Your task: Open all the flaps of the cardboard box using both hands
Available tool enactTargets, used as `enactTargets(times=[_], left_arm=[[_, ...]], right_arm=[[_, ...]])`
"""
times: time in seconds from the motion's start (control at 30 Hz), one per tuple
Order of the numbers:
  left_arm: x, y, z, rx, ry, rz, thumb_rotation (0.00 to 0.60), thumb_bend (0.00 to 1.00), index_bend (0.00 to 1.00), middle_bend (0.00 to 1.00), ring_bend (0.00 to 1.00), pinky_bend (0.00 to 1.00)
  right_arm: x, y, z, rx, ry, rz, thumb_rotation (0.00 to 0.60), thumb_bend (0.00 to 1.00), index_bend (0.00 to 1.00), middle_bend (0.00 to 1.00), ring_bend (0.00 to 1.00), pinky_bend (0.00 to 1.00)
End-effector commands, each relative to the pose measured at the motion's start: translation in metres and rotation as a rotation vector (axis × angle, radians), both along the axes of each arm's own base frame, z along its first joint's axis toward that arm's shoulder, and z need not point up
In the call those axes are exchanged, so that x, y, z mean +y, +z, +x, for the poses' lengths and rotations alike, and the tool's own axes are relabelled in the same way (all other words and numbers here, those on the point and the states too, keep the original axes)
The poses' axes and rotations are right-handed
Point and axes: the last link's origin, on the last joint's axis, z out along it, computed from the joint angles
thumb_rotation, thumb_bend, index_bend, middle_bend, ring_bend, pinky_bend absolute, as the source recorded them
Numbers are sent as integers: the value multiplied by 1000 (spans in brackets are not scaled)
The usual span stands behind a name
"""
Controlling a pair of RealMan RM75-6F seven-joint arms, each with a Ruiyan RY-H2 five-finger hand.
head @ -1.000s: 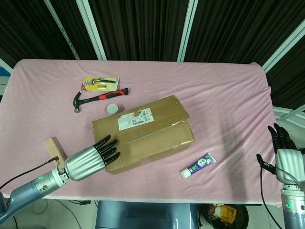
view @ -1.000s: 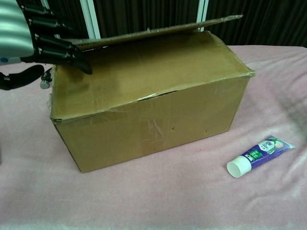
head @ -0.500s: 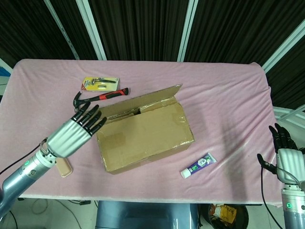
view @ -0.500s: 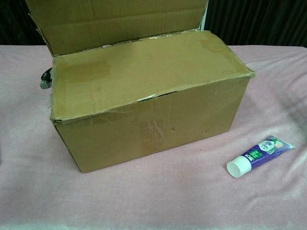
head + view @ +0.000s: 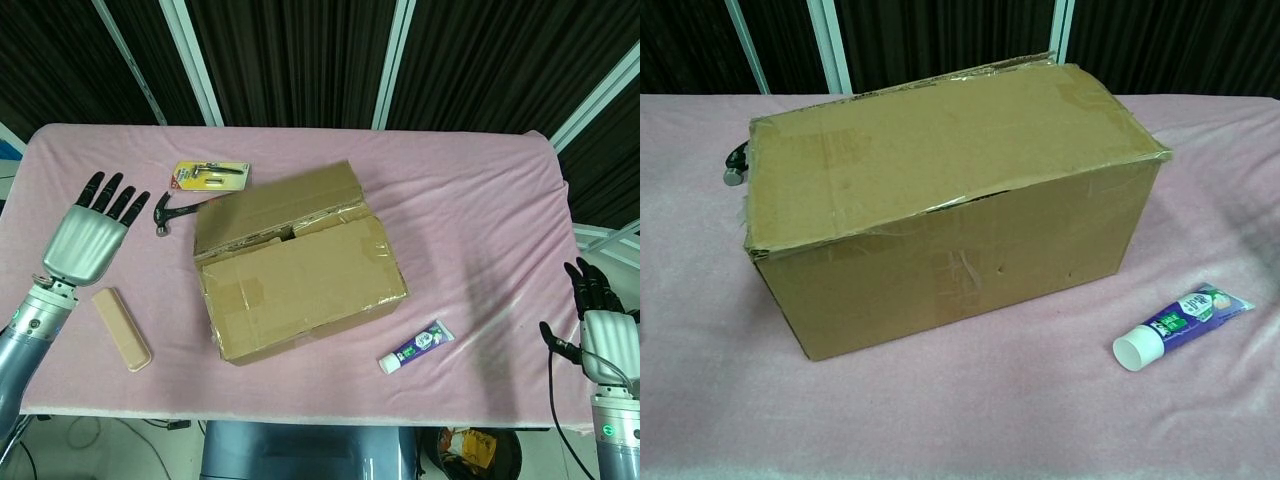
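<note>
We are holding our left hand (image 5: 88, 232) spread wide and our right hand (image 5: 603, 320) empty, both far from the box (image 5: 300, 270), so its near flap (image 5: 305, 282) is risking staying shut.

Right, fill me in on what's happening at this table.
A two-armed robot is opening a cardboard box on a pink-covered table. The far flap is folded back and a gap shows beneath it; the near flap lies flat over the top. Neither hand touches the box: the left hand is raised off to the left, fingers spread, and the right hand hangs past the table's right edge. A hammer, a toothpaste tube and a tan block lie around the box.
</note>
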Motion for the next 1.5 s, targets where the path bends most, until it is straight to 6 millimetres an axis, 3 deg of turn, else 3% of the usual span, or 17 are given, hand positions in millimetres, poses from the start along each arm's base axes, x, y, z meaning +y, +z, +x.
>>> enactTargets(times=[0.03,0.23,0.43,0.6,0.8,0.97,1.23,1.5], left_arm=[[-23,1,-15,-205,65,18,600,297,134,183,101,136],[-64,-4,-39,-429,121,16,600,231,81,109,67,106],[-106,-12,-69,-551,192,1,600,230,73,102,63,103],[-126,-17,-92,-590,222,8,600,231,73,103,63,100],[-123,-19,-103,-596,208,15,600,236,73,102,63,99],[-121,-20,-107,-607,217,7,600,238,73,102,63,99],[-118,-19,-108,-625,224,-6,600,238,73,102,63,97],[-116,-18,-111,-647,244,-24,600,238,74,104,63,96]], right_arm=[[-1,2,4,2,14,0,600,360,0,0,2,224],[-3,3,19,12,57,36,600,359,0,0,3,225],[-17,9,51,-17,128,91,600,378,0,12,11,225],[-40,14,90,24,211,185,600,548,12,79,53,225],[-72,10,147,-2,311,260,600,774,80,169,128,246],[-99,-1,189,-8,373,310,600,872,129,215,160,246],[-147,-33,251,3,402,413,600,934,164,262,196,265],[-167,-72,291,-3,395,504,600,963,204,312,223,265]])
